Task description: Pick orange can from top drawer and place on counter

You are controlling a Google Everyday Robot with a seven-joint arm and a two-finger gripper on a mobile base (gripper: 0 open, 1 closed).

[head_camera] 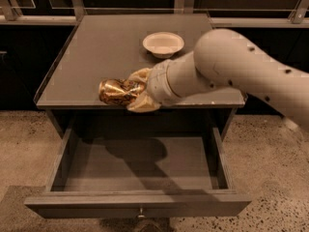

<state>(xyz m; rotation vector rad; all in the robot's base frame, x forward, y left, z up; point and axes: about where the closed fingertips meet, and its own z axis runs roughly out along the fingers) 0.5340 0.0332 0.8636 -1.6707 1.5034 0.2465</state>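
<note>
Your end effector clamps the can sideways over the desk's front edge. Likely held high to clear the rim.

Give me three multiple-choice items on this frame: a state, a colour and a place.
1. The drawer is: A shut; B open; C missing.
2. The bowl is: A white; B orange; C black.
3. The can is: A in the drawer; B in the bowl; C in the gripper, at the counter's front edge.
Answers: 1 B, its bare floor shows; 2 A, it stands pale against the grey counter; 3 C, the gripper is shut on the can there.
</note>
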